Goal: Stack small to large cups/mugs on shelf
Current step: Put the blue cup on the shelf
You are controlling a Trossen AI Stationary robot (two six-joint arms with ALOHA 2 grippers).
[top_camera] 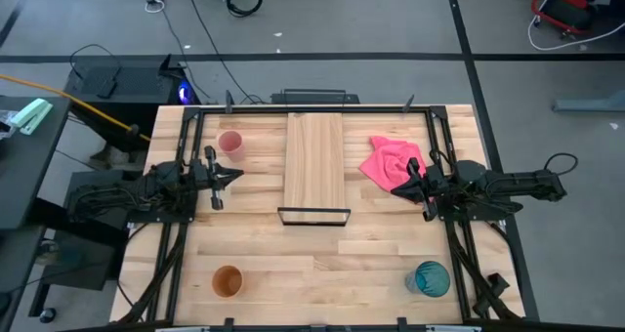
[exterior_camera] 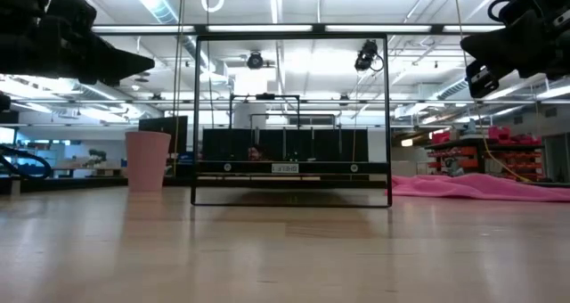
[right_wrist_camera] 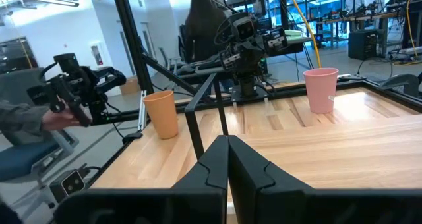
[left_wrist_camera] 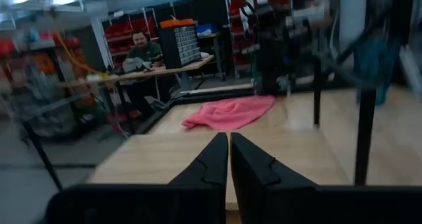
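1. Leftmost, the left gripper (top_camera: 234, 175) hovers over the table just beside the pink cup (top_camera: 230, 143); its fingers (left_wrist_camera: 210, 163) are pressed together and hold nothing.
2. Nearer the front edge on that side stands the orange cup (top_camera: 228, 281), upright and well apart from everything else.
3. Centrally, the shelf (top_camera: 314, 162) lies bare, its black frame (top_camera: 314, 216) at the front end; no cup is on it yet, so the stacking has not begun.
4. Right of the shelf, a pink cloth (top_camera: 391, 160) lies crumpled, and the right gripper (top_camera: 414, 188) hangs just beside it, fingers (right_wrist_camera: 210, 161) likewise closed and empty.
5. At the front right corner sits the teal cup (top_camera: 431, 278), upright, far from the shelf.
6. Likely risks: a closed claw lowered onto a cup would tip it rather than grasp it, so the jaws must open first; the right arm could snag the cloth; the light cups may topple when nested.
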